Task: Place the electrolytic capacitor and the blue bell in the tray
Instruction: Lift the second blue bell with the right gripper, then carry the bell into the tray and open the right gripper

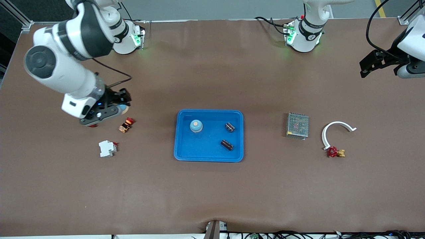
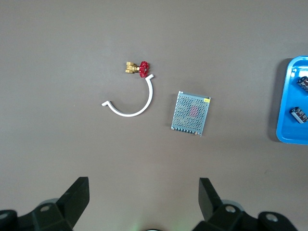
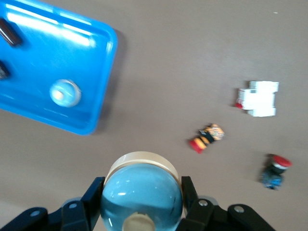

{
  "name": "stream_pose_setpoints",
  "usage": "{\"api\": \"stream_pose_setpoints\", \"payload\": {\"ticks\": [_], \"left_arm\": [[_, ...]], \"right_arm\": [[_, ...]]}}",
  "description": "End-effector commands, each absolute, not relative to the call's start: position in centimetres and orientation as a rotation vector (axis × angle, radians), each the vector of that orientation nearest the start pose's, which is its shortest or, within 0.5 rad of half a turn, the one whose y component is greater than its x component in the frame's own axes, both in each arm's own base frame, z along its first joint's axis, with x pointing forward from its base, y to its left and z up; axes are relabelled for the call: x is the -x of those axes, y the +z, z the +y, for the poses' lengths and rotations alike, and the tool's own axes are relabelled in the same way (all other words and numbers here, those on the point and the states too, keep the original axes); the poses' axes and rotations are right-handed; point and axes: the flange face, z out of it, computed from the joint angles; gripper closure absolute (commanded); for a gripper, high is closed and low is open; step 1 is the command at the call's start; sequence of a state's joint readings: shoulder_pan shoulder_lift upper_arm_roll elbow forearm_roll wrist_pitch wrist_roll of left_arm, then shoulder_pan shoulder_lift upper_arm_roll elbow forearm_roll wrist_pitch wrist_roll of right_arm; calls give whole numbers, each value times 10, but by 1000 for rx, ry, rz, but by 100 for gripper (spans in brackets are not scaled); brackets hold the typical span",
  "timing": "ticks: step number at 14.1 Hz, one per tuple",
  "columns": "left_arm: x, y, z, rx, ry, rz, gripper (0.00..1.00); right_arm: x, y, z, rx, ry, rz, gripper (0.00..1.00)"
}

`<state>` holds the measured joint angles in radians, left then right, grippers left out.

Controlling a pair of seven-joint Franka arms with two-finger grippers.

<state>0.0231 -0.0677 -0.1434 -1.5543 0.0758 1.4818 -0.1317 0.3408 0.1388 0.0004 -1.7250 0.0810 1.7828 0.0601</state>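
Bell (image 3: 142,190) sits clamped in our right gripper (image 1: 111,108) near the table's right-arm end; tray (image 1: 186,156) lies toward the centre; left gripper (image 2: 142,204) waits, spread wide and empty.

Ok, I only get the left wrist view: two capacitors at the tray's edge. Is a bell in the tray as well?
Observer: Yes, one blue bell sits in the tray, toward the right arm's end from the capacitors.
Operator: And the right arm?
Observer: The right tool is shut on a second bell, up over the table at the right arm's end, outside the tray.
Operator: What lies on the table there?
Observer: A red-capped switch and a white breaker, the breaker nearer the front camera. The left tool waits open over the left arm's end of the table.
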Motion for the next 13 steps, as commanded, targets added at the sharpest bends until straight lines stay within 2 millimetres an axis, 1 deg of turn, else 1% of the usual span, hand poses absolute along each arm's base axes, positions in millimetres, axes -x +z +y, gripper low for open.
{"api": "stream_pose_setpoints", "payload": {"ticks": [1,4,5,6,7,9,13], "left_arm": [[-519,662,-57,3075,-12,11,0],[-518,661,-55,3074,-3,6,0],[-518,661,-55,3074,-1,6,0],[-518,661,-55,3074,2,8,0],[-518,661,-55,3074,2,6,0],[-518,661,-55,3073,4,6,0],[-518,661,-55,3073,4,6,0]], "right_arm": [[-573,484,258,3074,143,-244,53],[-582,467,314,3088,119,-122,53],[-585,455,327,3091,114,-70,53],[-588,448,339,3086,90,-32,53],[-589,436,351,3082,78,-14,53],[-591,418,367,3072,39,12,53],[-607,379,381,3068,10,13,53]]}}
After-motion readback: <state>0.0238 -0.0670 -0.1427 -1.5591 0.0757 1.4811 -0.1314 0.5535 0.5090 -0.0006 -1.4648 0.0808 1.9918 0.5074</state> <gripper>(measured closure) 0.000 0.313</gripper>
